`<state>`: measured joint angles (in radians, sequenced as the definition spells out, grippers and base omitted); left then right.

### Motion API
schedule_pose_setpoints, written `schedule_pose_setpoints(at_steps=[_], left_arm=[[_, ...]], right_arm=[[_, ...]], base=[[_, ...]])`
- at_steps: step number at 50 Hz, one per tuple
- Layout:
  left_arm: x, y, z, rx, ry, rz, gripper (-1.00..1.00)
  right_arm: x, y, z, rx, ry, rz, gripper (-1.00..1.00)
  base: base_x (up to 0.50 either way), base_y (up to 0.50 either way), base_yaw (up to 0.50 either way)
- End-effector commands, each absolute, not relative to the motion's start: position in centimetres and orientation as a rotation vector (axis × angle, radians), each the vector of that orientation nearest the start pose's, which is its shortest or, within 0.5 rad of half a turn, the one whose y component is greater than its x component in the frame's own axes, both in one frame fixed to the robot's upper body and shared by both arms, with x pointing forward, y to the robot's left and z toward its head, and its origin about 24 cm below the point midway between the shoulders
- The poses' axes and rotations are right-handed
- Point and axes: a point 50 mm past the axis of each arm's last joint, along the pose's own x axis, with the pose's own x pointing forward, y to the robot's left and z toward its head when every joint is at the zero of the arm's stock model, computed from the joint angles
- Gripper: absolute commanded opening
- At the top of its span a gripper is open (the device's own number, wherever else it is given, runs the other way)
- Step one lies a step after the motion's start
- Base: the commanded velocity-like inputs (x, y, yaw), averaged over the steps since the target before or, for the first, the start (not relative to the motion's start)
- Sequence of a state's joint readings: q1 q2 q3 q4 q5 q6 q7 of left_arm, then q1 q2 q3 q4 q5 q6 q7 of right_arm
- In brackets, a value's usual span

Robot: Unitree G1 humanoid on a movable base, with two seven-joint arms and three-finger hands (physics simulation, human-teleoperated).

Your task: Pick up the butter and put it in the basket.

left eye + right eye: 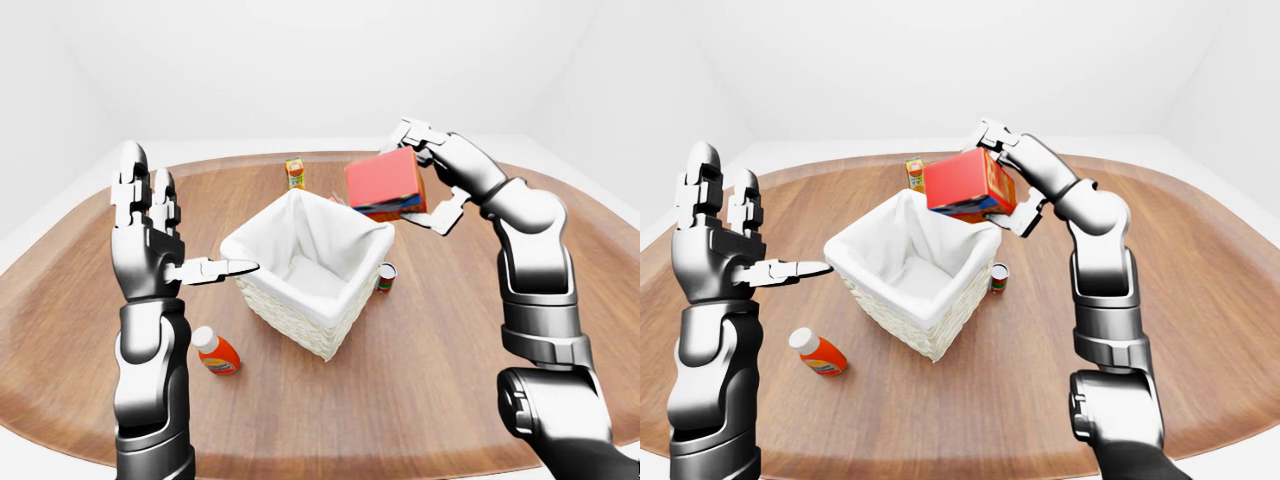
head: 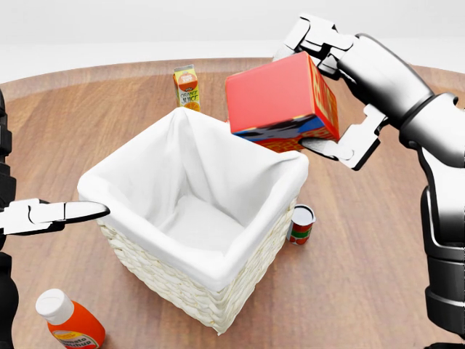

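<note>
The butter (image 2: 280, 102) is a red box with blue and orange print. My right hand (image 2: 322, 91) is shut on it, fingers over its top edge and thumb under its lower right corner. The box hangs tilted in the air above the upper right corner of the basket (image 2: 145, 251), a square wicker basket with a white cloth liner and nothing visible inside. My left hand (image 2: 51, 214) stays open beside the basket's left rim, one finger pointing toward it without touching.
On the round wooden table (image 2: 378, 254) stand an orange juice carton (image 2: 187, 87) above the basket, a small tomato can (image 2: 301, 223) at its right side, and a ketchup bottle (image 2: 69, 325) at the lower left.
</note>
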<state>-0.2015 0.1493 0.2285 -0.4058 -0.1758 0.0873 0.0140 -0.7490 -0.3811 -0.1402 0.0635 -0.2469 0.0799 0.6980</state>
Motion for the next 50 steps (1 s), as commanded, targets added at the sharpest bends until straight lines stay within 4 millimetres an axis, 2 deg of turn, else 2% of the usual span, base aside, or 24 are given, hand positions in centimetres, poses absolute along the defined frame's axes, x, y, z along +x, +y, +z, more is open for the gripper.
schedule_pose_setpoints(at_steps=[1,11,20,36,42,50], left_arm=[[25.7,20.4,18.4,-0.014,-0.540,0.116,1.00],[25.7,20.4,18.3,-0.010,-0.536,0.117,1.00],[25.7,20.4,18.2,-0.009,-0.532,0.117,1.00],[25.7,20.4,18.2,-0.008,-0.531,0.117,1.00],[25.7,20.4,18.2,-0.012,-0.531,0.116,1.00],[25.7,20.3,18.1,-0.010,-0.528,0.114,1.00]], right_arm=[[33.5,-14.9,27.1,-0.646,-0.533,0.505,-1.00],[35.0,-12.1,25.3,-0.533,-0.481,0.574,-1.00],[35.8,-10.6,25.3,-0.394,-0.492,0.574,-1.00],[37.5,-9.6,23.8,-0.261,-0.460,0.542,-1.00],[37.6,-9.3,22.1,-0.196,-0.433,0.538,-1.00],[38.2,-9.0,21.2,-0.174,-0.410,0.528,-1.00]], base=[[0.00,0.00,0.00],[0.00,0.00,0.00],[0.00,0.00,0.00],[0.00,0.00,0.00],[0.00,0.00,0.00],[0.00,0.00,0.00]])
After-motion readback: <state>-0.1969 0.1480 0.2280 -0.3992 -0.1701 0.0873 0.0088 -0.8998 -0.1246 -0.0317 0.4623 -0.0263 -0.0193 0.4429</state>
